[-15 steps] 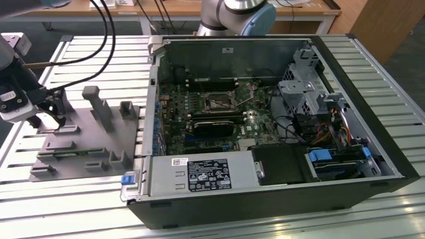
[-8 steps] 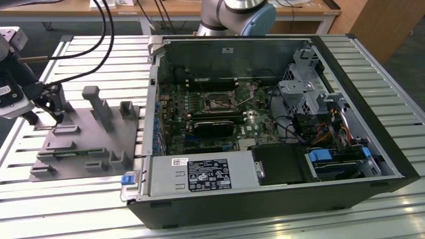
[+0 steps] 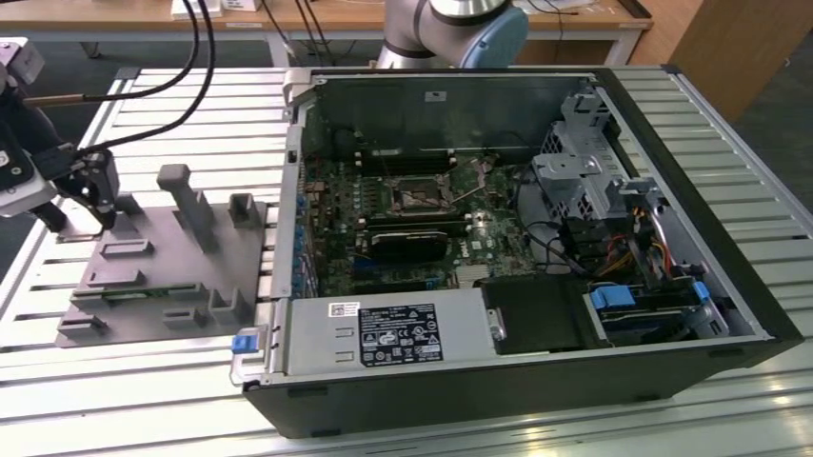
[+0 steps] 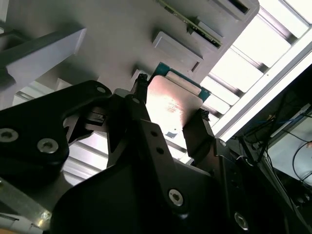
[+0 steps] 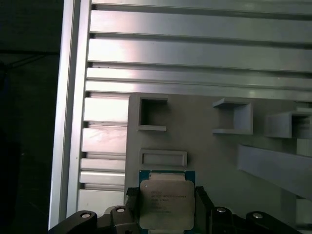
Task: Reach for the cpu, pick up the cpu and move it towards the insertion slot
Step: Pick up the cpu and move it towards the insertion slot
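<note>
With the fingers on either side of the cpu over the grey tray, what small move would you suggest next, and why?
Probably a short straight lift. In both wrist views the fingers sit against opposite edges of the cpu, low over the grey tray. Upright pegs stand between it and the insertion slot, so rising first looks safer than sliding sideways.

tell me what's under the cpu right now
The grey tray lies beneath the cpu, which the claw grips by its edges. The chip covers the spot directly under it, so whether it rests on the tray or is lifted cannot be told.
</note>
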`<state>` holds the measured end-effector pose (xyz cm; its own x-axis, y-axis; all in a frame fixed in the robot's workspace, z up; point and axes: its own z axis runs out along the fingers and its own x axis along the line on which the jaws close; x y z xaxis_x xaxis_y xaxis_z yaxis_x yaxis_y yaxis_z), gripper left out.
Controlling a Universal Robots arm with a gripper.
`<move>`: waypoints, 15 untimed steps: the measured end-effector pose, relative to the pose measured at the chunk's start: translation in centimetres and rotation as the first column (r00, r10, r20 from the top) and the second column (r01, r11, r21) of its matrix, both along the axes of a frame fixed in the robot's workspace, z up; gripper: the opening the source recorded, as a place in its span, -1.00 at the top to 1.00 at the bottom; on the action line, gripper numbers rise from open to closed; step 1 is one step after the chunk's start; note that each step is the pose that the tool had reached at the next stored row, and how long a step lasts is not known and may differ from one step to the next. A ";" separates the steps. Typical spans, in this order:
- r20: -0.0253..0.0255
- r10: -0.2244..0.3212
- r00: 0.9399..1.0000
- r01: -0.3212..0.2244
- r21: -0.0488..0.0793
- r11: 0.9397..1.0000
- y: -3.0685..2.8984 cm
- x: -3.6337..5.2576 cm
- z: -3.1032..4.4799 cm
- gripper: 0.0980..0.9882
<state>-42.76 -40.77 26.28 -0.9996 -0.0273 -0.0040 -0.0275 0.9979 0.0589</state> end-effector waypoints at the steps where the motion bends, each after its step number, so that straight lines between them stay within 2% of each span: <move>1: 0.000 0.000 1.000 0.000 0.000 1.000 0.00 0.00 0.17 0.00; 15: 0.000 0.000 1.000 0.000 0.000 1.000 0.00 0.01 2.42 0.00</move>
<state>-42.74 -40.77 28.69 -0.9996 -0.0273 -0.0041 -0.0275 0.9979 0.0590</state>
